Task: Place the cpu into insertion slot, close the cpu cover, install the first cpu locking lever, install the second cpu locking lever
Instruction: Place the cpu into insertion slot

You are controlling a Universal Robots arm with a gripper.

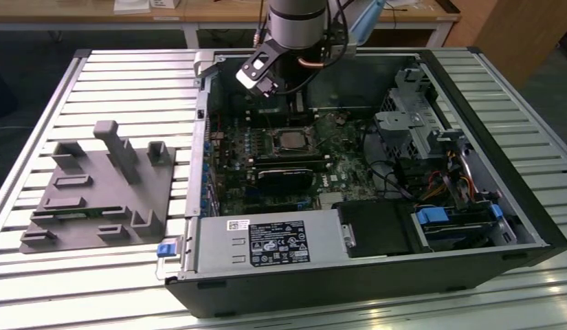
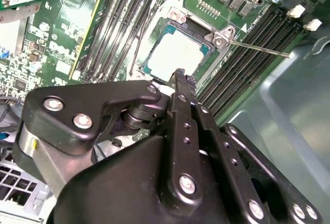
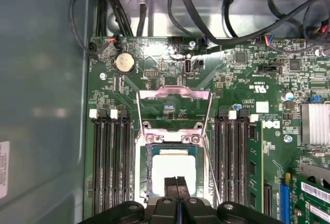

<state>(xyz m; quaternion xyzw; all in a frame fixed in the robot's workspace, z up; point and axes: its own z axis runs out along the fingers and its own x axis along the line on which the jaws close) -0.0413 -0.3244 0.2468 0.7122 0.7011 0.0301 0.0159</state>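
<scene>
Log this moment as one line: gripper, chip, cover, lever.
gripper: shut, empty, over chip | chip: in socket | cover: open, swung off chip | lever: unlatched, sticking out

We count one dull silver-grey square cpu (image 3: 172, 163), one silvery metal cover frame (image 3: 174, 94) beside it, two thin steel wire levers (image 2: 258, 48), one round silver coin battery (image 3: 124, 62).

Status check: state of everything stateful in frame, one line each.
cpu: seated in the socket, uncovered.
cpu cover: open, swung back off the cpu.
locking lever: released, sticking out sideways.
gripper: shut, holding nothing, tips over the cpu.
computer case: lying on its side, side open.
</scene>
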